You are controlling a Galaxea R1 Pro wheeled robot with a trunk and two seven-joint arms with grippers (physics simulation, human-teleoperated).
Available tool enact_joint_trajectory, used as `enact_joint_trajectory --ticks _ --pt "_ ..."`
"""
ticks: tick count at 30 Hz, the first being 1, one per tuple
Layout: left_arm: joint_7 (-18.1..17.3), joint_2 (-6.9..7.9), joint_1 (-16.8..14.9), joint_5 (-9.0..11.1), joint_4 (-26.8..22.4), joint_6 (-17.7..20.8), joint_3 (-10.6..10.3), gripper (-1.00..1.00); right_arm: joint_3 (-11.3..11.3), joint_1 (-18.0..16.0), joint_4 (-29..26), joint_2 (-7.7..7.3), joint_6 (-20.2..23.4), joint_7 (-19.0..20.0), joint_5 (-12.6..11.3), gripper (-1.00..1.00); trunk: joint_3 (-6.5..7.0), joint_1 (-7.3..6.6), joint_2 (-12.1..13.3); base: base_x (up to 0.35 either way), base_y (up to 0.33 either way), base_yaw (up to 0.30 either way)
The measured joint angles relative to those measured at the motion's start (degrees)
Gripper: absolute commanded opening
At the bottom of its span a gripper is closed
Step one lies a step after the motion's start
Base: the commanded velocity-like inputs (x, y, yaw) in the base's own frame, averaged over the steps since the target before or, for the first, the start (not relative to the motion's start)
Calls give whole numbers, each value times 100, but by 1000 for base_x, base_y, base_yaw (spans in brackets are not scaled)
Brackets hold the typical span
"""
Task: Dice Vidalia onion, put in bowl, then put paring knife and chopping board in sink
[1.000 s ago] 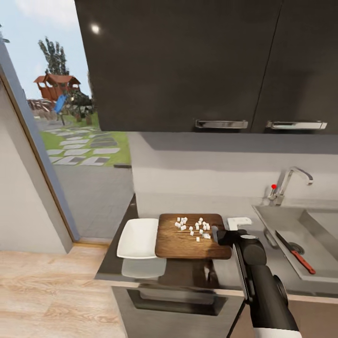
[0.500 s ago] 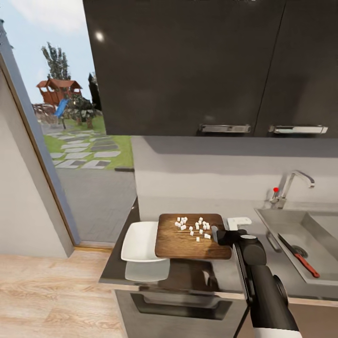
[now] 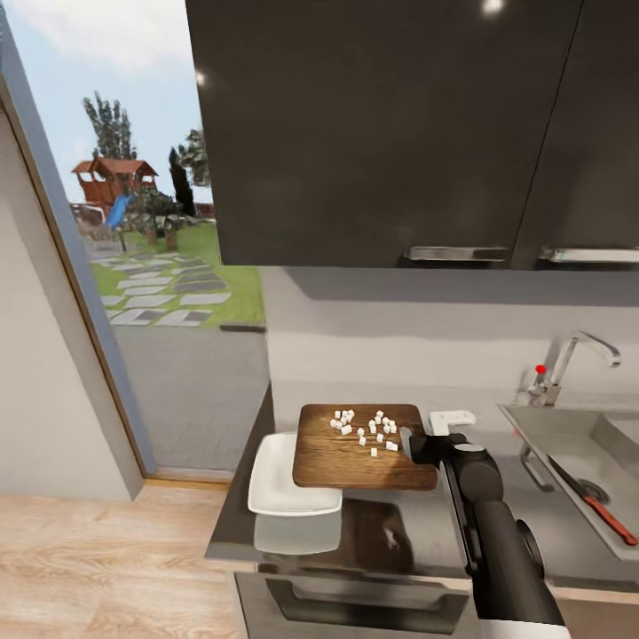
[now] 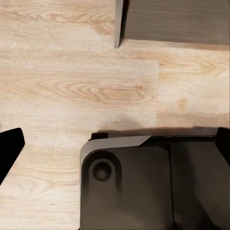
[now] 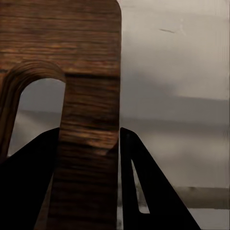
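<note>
My right gripper (image 3: 415, 446) is shut on the right edge of the dark wooden chopping board (image 3: 342, 461) and holds it level above the countertop (image 3: 417, 532), where its shadow falls. In the right wrist view the board (image 5: 86, 96) sits between the dark fingers (image 5: 148, 191) beside its handle slot. Diced onion (image 3: 366, 428), small white cubes, lies on the board's far half. The board's left end overhangs the white square bowl (image 3: 275, 486). The red-handled paring knife (image 3: 599, 508) lies in the sink (image 3: 568, 435). The whole Vidalia onion is out of view. My left gripper (image 4: 115, 143) hangs open over the wooden floor.
A chrome tap (image 3: 572, 355) with a red knob stands behind the sink. A small white object (image 3: 453, 417) lies on the counter behind my right gripper. Dark wall cabinets (image 3: 399, 133) hang overhead. At the left, a glass door opens onto a garden.
The view has shifted: counter, bowl and sink slid right in the picture while the held board kept its place. The board now overlaps more of the bowl.
</note>
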Motion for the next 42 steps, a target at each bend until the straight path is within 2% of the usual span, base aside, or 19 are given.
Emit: enact_joint_trajectory --ticks 10,23,30,42 --pt "0 -3 -1 0 1 -1 -3 100 32 -2 4 -24 1 -8 -7 -100 77 2 -3 17 25 0" --pt "0 -1 -2 0 8 -1 -3 100 44 -2 6 -41 143 -17 11 -100 84 2 -3 0 0 0" --pt "0 -1 -2 0 9 -1 -3 100 107 -2 5 -36 151 -17 318 -100 84 2 -3 0 0 0" --pt "0 -1 -2 0 1 -1 1 100 115 -2 -13 -56 145 23 357 -100 84 2 -3 0 0 0"
